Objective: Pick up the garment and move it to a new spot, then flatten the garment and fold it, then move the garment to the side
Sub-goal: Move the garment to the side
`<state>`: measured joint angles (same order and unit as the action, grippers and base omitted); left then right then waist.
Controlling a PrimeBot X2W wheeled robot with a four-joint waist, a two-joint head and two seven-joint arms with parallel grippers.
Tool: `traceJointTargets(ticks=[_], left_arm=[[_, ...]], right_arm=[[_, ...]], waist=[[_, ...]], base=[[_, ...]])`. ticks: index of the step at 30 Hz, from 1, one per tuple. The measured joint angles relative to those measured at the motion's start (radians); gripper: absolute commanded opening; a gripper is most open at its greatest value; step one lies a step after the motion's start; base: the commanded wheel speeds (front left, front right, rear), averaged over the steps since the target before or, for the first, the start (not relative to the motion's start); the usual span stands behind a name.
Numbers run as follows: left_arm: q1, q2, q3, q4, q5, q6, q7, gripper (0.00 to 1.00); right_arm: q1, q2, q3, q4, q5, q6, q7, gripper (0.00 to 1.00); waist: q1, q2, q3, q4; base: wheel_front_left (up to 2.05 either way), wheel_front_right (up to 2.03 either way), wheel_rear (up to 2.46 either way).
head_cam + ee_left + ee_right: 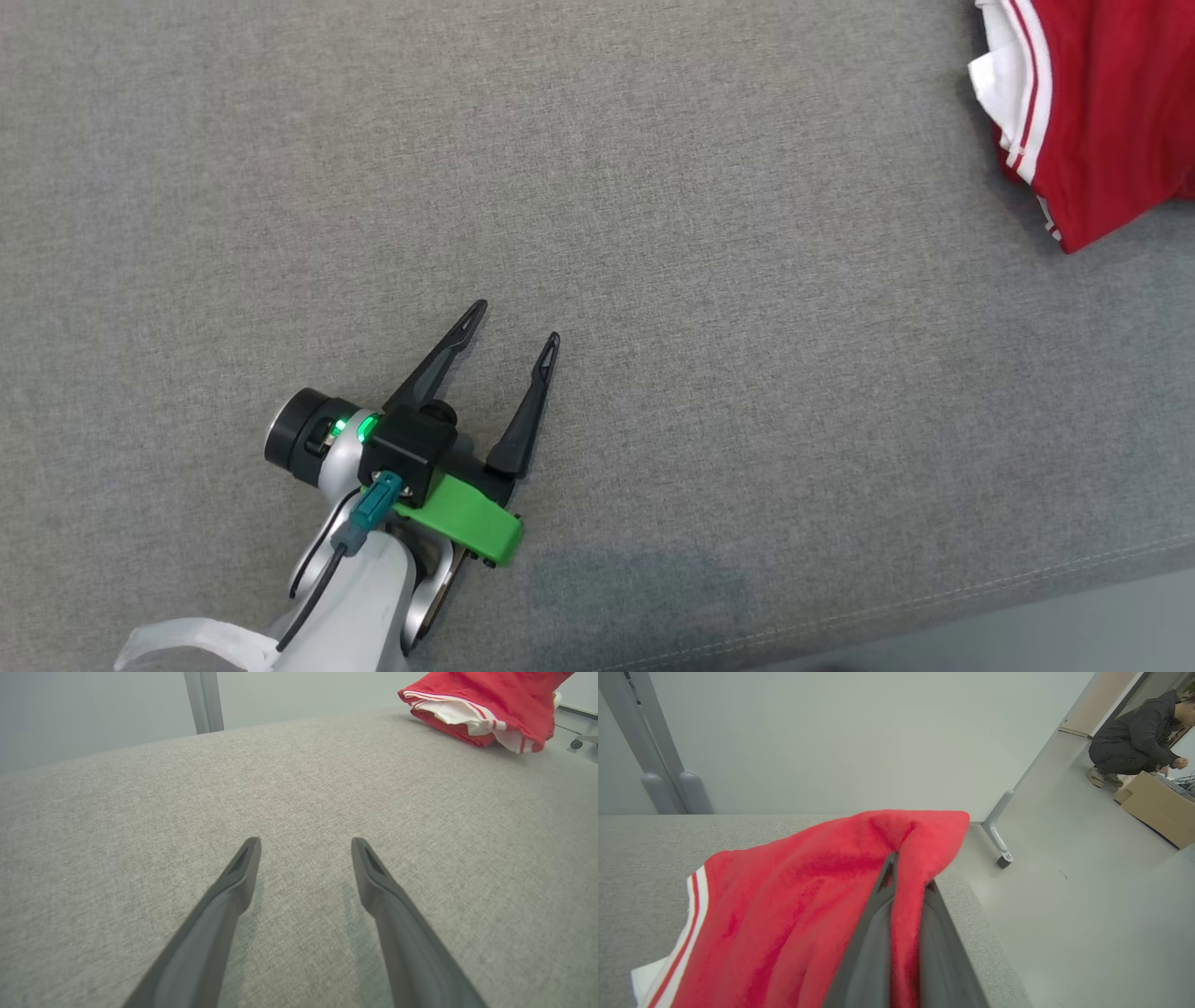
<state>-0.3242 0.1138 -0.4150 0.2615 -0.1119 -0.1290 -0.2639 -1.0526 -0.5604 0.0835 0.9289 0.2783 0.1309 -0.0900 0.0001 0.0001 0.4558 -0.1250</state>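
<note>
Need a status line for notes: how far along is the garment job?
Done: nothing evident. In hand: right gripper is shut on the red garment with white trim at the edge of the grey fabric surface; left gripper hovers open, empty. It looks bunched; flattening, folding likely remain.

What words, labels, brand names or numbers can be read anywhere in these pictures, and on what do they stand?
None can be read.
The garment bears no print or tag lettering.
The cardboard box and the left gripper carry no legible marking.
</note>
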Motion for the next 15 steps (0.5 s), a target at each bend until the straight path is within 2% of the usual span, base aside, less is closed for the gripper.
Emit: traceJointTargets(ticks=[5,12,13,14,15], left_arm=[[-0.005,0.0,-0.004,-0.008,0.002,0.0,0.0,1.0],[-0.009,0.0,-0.005,-0.014,0.002,0.0,0.0,1.0],[-0.009,0.0,-0.005,-0.015,0.002,0.0,0.0,1.0],[-0.009,0.0,-0.006,-0.015,0.002,0.0,0.0,1.0],[-0.01,0.0,-0.006,-0.016,0.002,0.0,0.0,1.0]], right_arm=[[-0.003,-0.029,-0.07,0.042,-0.074,0.0,-0.004,0.0],[-0.015,-0.013,-0.118,0.06,-0.166,0.0,-0.01,0.0],[-0.015,-0.015,-0.126,0.063,-0.185,0.0,-0.008,0.09],[-0.016,-0.018,-0.141,0.067,-0.199,0.0,-0.007,0.47],[-0.017,-0.023,-0.156,0.069,-0.221,0.0,-0.011,1.0]], waist=[[0.0,0.0,0.015,0.023],[0.0,0.0,0.03,0.046],[0.0,0.0,0.03,0.049],[0.0,0.0,0.03,0.052],[0.0,0.0,0.03,0.056]], base=[[0.0,0.0,0.0],[0.0,0.0,0.0],[0.0,0.0,0.0],[0.0,0.0,0.0],[0.0,0.0,0.0]])
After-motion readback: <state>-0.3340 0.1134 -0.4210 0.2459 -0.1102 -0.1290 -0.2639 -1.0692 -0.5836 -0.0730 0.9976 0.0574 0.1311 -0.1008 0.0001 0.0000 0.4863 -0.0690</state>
